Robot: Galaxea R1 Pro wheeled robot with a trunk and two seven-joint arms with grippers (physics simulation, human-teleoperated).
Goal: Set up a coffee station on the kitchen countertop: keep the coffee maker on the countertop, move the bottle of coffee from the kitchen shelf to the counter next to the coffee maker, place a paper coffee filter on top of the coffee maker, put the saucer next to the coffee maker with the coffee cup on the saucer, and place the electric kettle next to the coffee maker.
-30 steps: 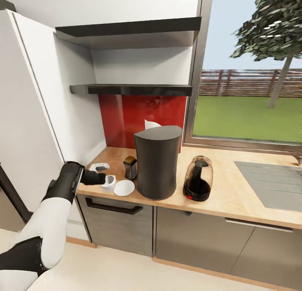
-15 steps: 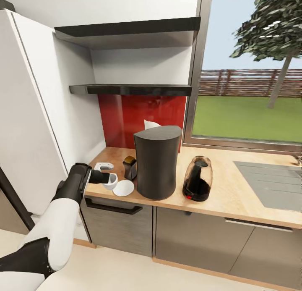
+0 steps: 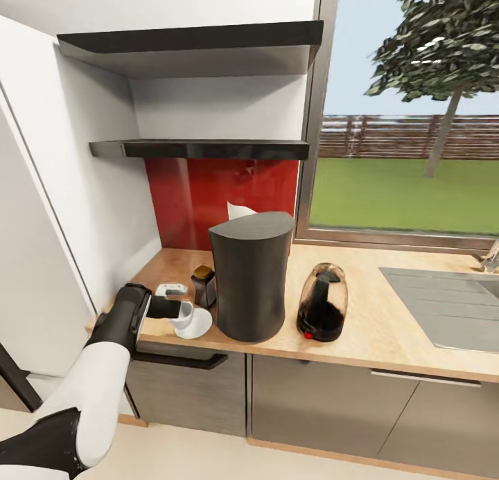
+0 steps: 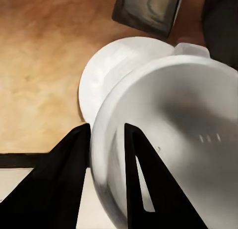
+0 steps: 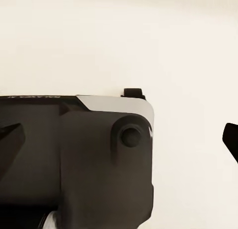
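Step in hand, as judged: coffee cup onto saucer. At the far left of the head view the left gripper (image 3: 168,307) is seen reaching over the front edge of the countertop (image 3: 388,327), closed narrowly on the rim of the coffee cup (image 3: 182,314); in the left wrist view one finger (image 4: 67,184) is seen outside the cup wall and the other inside, with the white wall pinched between them. The cup is held off-centre, over the saucer's left edge; whether its base touches the saucer cannot be told. Next move, as judged: a short shift to the right and lowering until the cup is seated near the saucer's centre, then the jaws opened and drawn straight back so the cup is not tipped.

Just behind the saucer the bottle of coffee (image 3: 203,286) is noted, standing upright. To its right the coffee maker (image 3: 249,276) is placed, with the paper coffee filter (image 3: 238,210) showing white at its top rear edge; whether it rests on top cannot be told. Further right the electric kettle (image 3: 322,312) stands beside it.

Right gripper state: cannot be told from the right wrist view
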